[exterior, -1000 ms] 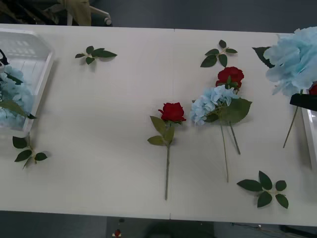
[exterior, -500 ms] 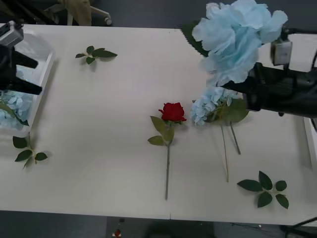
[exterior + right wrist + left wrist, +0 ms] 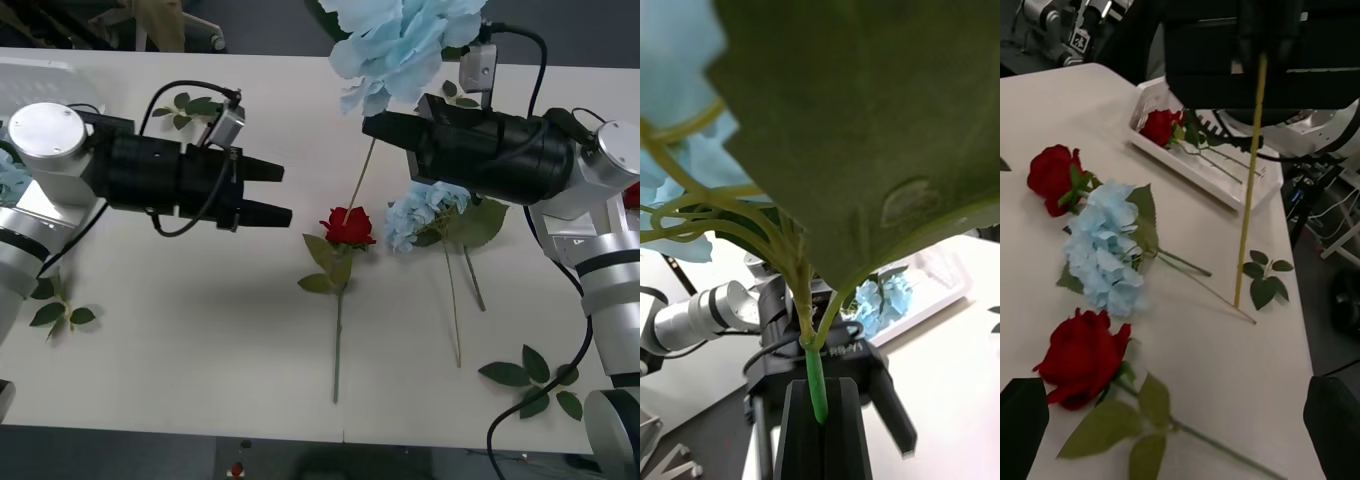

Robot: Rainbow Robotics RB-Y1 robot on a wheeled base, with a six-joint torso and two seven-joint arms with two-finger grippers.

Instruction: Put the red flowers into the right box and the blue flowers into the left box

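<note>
A leaf sprig (image 3: 533,382) lies at the table's near right edge; a second sprig (image 3: 55,305) lies near left. On the table (image 3: 200,330), a red rose (image 3: 347,226) lies at centre, its stem running toward the near edge. Just right of it lies a blue flower (image 3: 425,208) with a large leaf. In the left wrist view a second rose (image 3: 1055,177) lies just beyond this flower.

The left gripper (image 3: 279,193) hovers over the table left of centre, fingers apart and holding nothing (both black tips sit at the corners of the left wrist view). It points toward the right arm.

The right gripper (image 3: 820,420) hangs above the centre-right of the table, clamped on the green stem of a held blue flower (image 3: 400,35). The bloom rises past the far table edge in the front view; the lower stem (image 3: 1247,195) hangs down toward the centre rose, clear of the table.

The right box (image 3: 1196,169) stands at the table's right side with two roses (image 3: 1161,126) in it. The left box (image 3: 929,289) stands at the far left; it holds blue blooms (image 3: 880,296). Further sprigs (image 3: 195,105) lie near the far edge.
</note>
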